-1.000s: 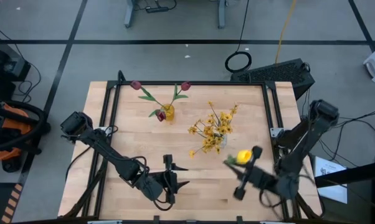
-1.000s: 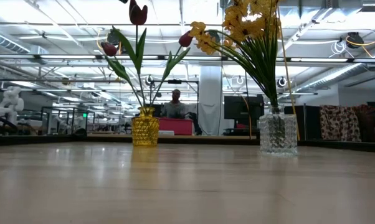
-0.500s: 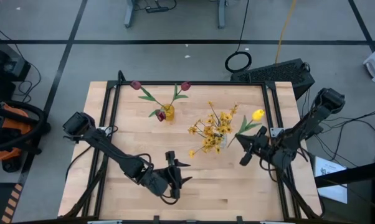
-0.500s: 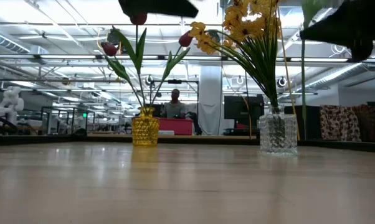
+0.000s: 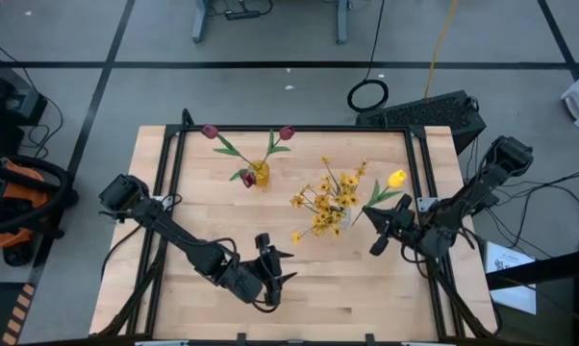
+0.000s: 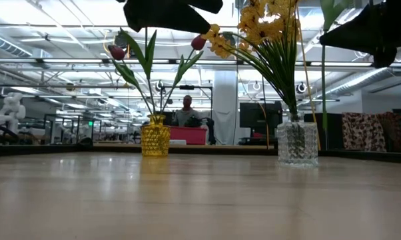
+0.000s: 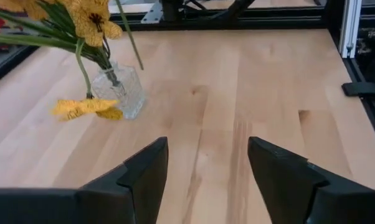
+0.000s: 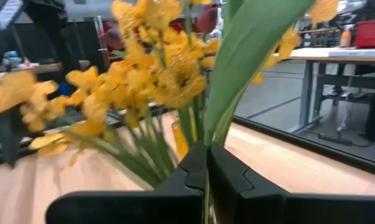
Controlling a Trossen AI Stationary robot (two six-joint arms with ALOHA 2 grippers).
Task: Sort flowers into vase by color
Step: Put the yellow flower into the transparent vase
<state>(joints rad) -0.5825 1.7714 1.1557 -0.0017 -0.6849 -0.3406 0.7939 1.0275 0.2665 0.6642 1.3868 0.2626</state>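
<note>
My right gripper [image 5: 378,229] is shut on the yellow tulip [image 5: 396,178], just right of the clear vase [image 5: 336,213] that holds the sprays of small yellow blossoms [image 5: 320,200]. In the low view the tulip's green stem [image 6: 324,93] hangs upright right of the clear vase [image 6: 297,140]. Three dark-red tulips [image 5: 211,132] stand by their stems in the yellow vase [image 5: 260,174]. My left gripper [image 5: 276,270] hovers open over the table's near middle, touching nothing; its wrist view shows the clear vase [image 7: 119,93] ahead of it. My right gripper pinches the yellow tulip's green stem [image 8: 220,124] between its two shut fingers [image 8: 194,168], below the leaves. The fingers come level from the table's right, across the stem. The tulip stands upright, its head above the gripper and its stem hanging below.
A black rail [image 5: 289,128] frames the table's far edge and sides. Bare wood [image 5: 347,288] lies along the near side between the arms. Beyond the table, the low view shows a person [image 6: 188,113] seated in the room.
My right gripper has carried the yellow tulip from the near right of the table toward the far edge, up beside the clear vase, and turned it upright; it is still moving slowly. My left gripper has barely moved.
</note>
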